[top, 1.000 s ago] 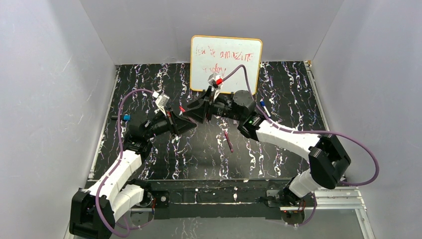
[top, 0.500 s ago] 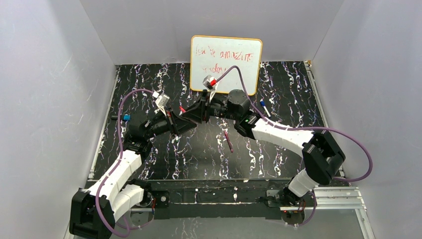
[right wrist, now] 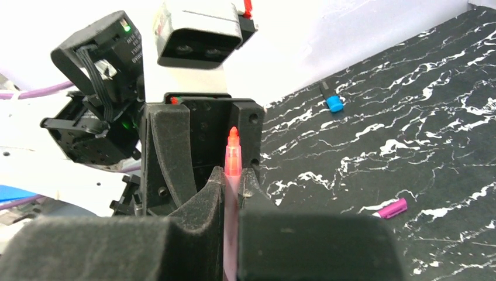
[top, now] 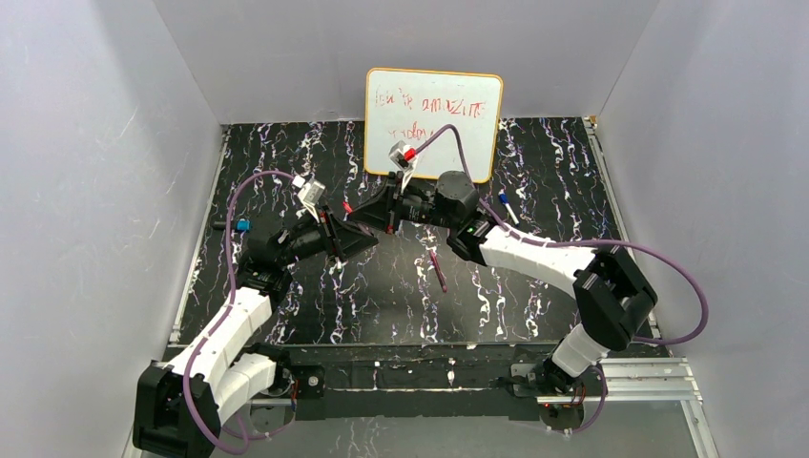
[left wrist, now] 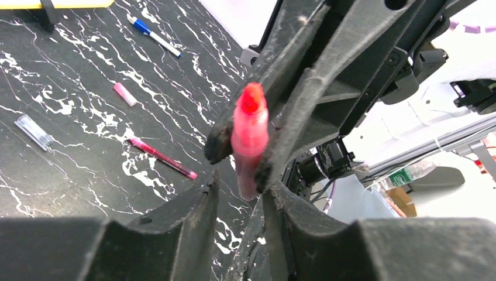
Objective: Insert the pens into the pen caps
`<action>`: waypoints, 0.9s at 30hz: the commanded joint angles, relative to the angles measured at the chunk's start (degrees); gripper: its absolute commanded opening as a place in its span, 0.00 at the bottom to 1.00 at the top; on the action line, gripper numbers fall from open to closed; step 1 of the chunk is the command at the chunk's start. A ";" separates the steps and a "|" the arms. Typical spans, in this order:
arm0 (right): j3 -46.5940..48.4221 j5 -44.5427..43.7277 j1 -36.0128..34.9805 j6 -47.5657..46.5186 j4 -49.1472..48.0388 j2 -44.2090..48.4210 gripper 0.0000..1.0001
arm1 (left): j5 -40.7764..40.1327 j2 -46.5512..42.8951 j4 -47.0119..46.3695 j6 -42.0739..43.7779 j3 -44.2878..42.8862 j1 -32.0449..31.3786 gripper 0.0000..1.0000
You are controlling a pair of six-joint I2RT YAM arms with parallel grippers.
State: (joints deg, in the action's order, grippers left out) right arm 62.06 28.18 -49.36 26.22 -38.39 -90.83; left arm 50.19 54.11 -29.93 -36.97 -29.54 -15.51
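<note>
Right wrist view: the right gripper (right wrist: 232,177) pinches the pink pen (right wrist: 233,153) by its barrel, nib pointing to 12 o'clock toward the partly open fingers of the left gripper (right wrist: 209,146) beyond. Light, stiff and likely slick, the pen wants a mid-barrel hold clear of the soft nib; a magenta cap (right wrist: 391,208) lies on the table at 4 o'clock.

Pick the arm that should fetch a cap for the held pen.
Left. The right hand is shut on the pink pen, so it is busy. The left hand is opening around the pen, and a pink cap lies on the table in its view.
</note>
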 commanded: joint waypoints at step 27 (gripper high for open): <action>-8.87 -13.94 -3.00 11.43 -21.83 1.43 0.01 | -2.93 -1.08 -3.48 -0.34 1.49 -0.19 0.00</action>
State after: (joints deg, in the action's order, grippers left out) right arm 54.04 18.22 -52.21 38.46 -57.56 -93.14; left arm 47.68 54.13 -32.73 -38.74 -28.82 -15.88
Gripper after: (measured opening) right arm 0.087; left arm 0.122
